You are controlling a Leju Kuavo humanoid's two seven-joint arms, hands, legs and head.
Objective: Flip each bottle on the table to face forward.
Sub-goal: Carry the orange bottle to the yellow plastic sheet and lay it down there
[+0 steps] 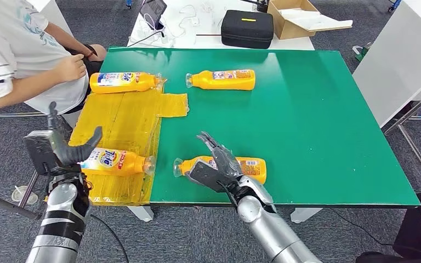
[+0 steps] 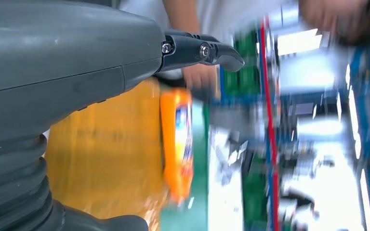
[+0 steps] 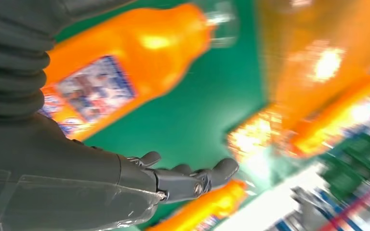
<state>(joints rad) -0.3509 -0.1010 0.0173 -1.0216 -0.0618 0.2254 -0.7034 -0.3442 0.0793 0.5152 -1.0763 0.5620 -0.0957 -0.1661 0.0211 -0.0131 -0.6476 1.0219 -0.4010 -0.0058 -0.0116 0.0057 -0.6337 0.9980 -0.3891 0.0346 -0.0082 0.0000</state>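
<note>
- Green table top [image 1: 318, 126]: carries four orange bottles, all lying on their sides; a yellow sheet [image 1: 120, 123] covers its left part.
- Near-right bottle [image 1: 252, 167]: on bare green by the front edge, clear cap end pointing left. In the right wrist view it shows close up w/ label visible [image 3: 125, 62].
- Right hand [image 1: 219, 164]: over the near-right bottle, fingers stretched apart and released, nothing grasped; whether it touches the bottle cannot be told. Right wrist view shows its fingers [image 3: 192, 178] extended w/ green surface beyond.
- Near-left bottle [image 1: 118, 161]: lies on the yellow sheet, label up, cap end to the right, near the sheet's edge.
- Left hand [image 1: 68, 148]: at the table's left side, just beside the near-left bottle's base; fingers spread, holding nothing. Contact w/ the bottle cannot be told.
- Far-left bottle [image 1: 123, 82]: at the sheet's far end, label visible, cap to the right. Appears blurred in the left wrist view [image 2: 177, 144].
- Far-right bottle [image 1: 222, 79]: on bare green, cap end to the left, well apart from both hands.
- Person [image 1: 27, 49]: seated at the far-left corner, white shirt.
- Black case [image 1: 246, 27] and cardboard box [image 1: 296, 19]: on the white surface beyond the green top.
</note>
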